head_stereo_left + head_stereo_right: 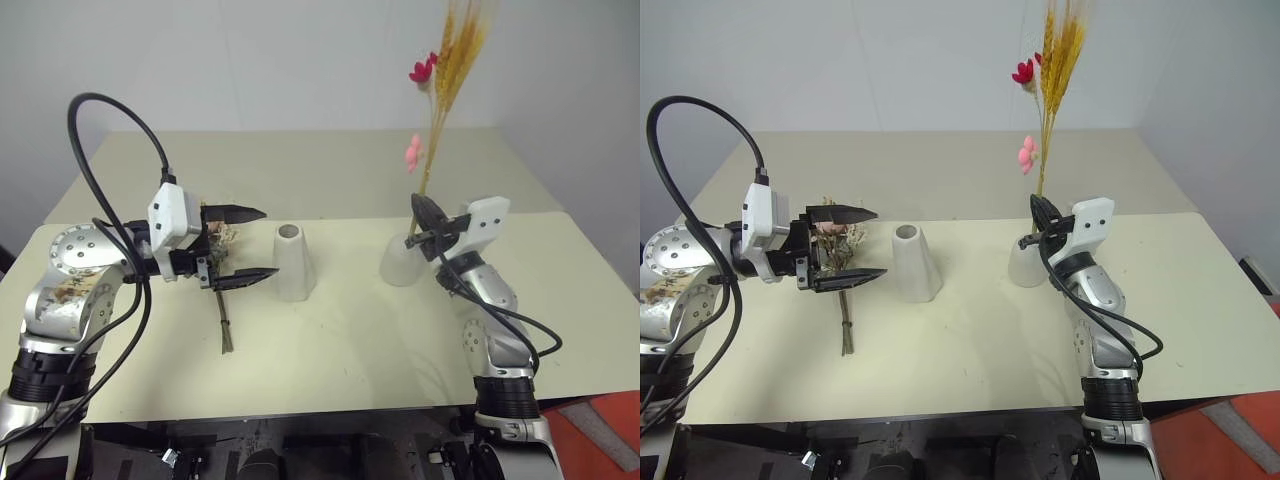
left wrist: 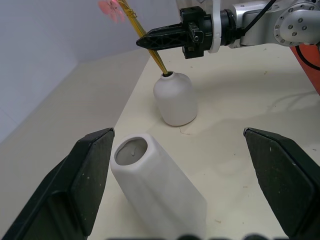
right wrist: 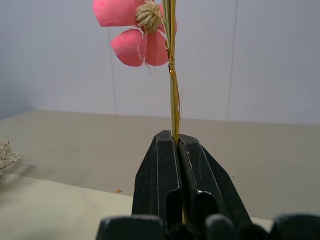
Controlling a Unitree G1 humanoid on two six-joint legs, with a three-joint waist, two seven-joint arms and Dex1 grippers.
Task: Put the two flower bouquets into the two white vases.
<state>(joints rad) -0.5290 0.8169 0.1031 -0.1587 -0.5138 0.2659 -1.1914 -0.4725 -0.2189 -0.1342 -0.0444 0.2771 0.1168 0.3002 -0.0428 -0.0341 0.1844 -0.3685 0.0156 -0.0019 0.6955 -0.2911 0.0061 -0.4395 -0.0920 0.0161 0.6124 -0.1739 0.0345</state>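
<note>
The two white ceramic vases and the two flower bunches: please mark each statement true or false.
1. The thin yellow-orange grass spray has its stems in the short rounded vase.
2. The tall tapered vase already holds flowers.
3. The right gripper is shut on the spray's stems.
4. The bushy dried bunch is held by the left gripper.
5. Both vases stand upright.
1. True: the thin yellow-orange grass spray enters the mouth of the short rounded vase.
2. False: the tall tapered vase is empty.
3. True: the right gripper pinches the stems.
4. False: the left gripper is open; the bushy dried bunch lies on the table.
5. True.
</note>
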